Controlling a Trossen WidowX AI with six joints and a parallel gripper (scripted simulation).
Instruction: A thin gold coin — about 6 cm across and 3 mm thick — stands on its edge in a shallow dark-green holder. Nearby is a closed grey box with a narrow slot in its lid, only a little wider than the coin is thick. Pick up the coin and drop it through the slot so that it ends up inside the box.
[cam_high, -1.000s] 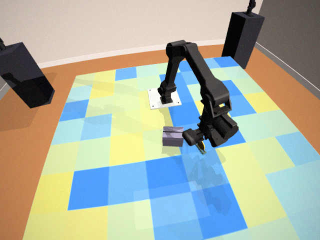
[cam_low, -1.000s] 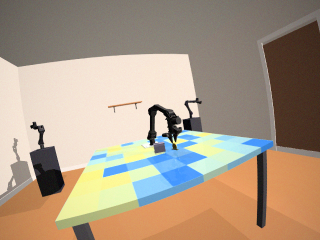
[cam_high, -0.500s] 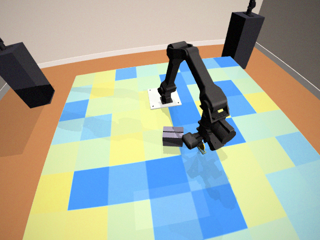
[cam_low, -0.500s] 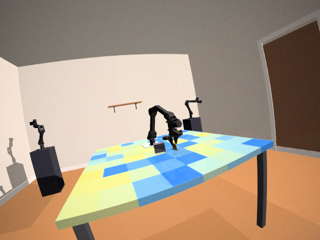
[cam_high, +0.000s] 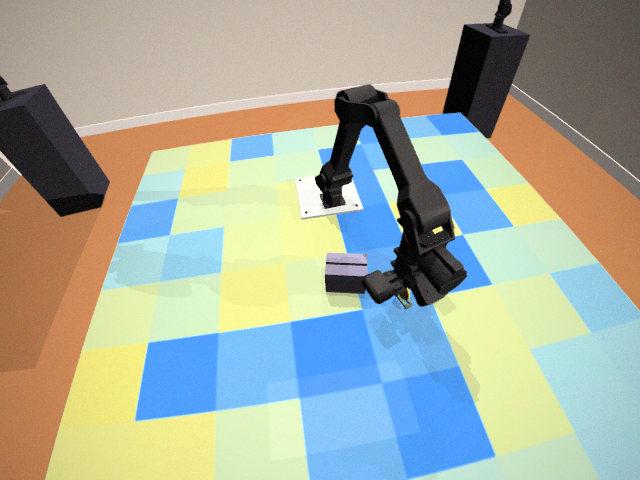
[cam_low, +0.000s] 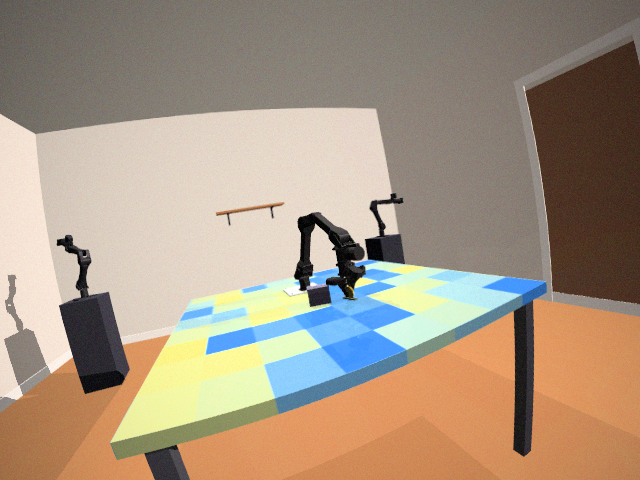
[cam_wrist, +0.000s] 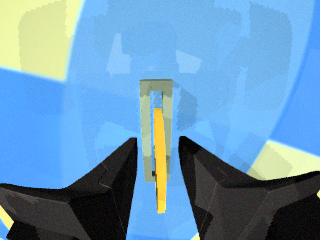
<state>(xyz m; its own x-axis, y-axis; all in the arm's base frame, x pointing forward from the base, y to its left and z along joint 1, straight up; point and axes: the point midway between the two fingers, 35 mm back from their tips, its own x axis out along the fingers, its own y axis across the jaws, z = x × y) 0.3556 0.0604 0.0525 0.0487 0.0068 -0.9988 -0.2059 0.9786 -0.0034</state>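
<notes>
The gold coin (cam_high: 407, 293) (cam_wrist: 160, 160) stands on edge in the shallow green holder (cam_high: 406, 304) (cam_low: 350, 298) (cam_wrist: 146, 115), appearing slightly tilted relative to it in the wrist view. My gripper (cam_wrist: 158, 143) is open and points down over the holder. Its fingers stand on either side of the coin, with a visible gap on each side. The lower part of the coin is hidden in the holder. The closed grey box (cam_high: 345, 281) (cam_low: 318, 296) stands to the left of the holder in the top and exterior views. Its narrow dark slot (cam_high: 346, 264) runs across the lid.
The arm's white base plate (cam_high: 310, 204) (cam_low: 292, 291) lies behind the box. The box stands close beside the gripper body in the top view. Dark pedestals (cam_high: 485, 72) (cam_high: 46, 149) with other arms stand beyond the table, away from the holder and box.
</notes>
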